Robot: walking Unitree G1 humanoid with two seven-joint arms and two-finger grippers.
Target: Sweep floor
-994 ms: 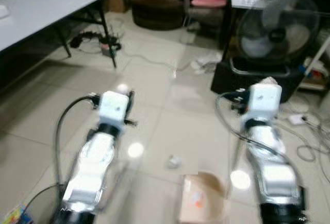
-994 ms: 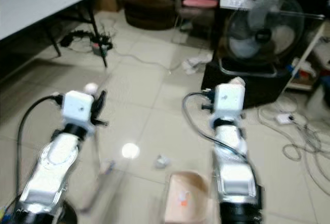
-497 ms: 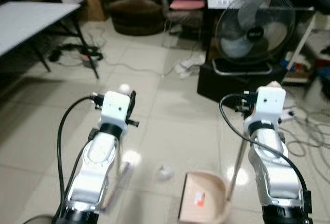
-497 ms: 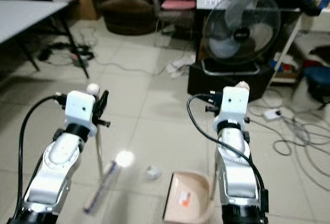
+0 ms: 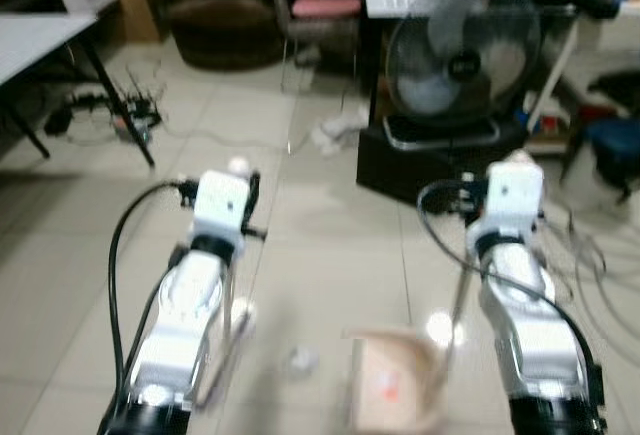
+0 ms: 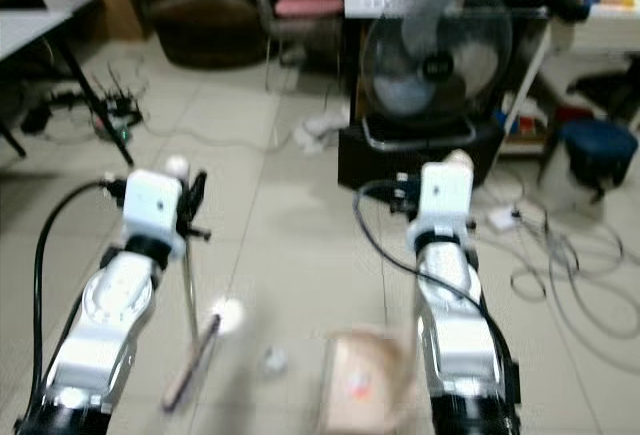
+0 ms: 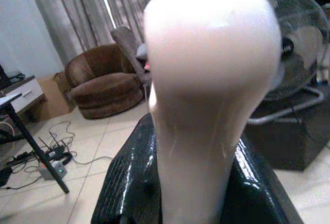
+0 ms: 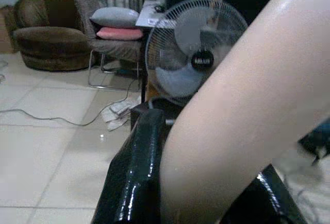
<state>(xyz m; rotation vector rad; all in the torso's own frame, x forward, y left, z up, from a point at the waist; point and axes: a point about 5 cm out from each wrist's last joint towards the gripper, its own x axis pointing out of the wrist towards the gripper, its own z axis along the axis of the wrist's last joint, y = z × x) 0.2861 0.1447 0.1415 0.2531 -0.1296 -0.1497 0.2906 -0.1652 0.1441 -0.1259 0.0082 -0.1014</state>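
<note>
Right wrist view: fan [image 8: 198, 54] badge unreadable; both grippers clamp cream handles [image 7: 206, 105].

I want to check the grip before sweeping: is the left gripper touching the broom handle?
Touching. In the left wrist view the black fingers press against both sides of the cream broom handle, with no gap visible.

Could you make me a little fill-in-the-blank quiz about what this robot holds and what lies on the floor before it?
1. The left claw grips the handle of the ____.
2. The right claw holds the handle of the beige ____, whose pan rests on the tiled floor.
3. The crumpled scrap lies between the broom head and the ____.
4. Behind the right arm stands a big round ____ on a black box.

Missing words: broom; dustpan; dustpan; fan
</note>
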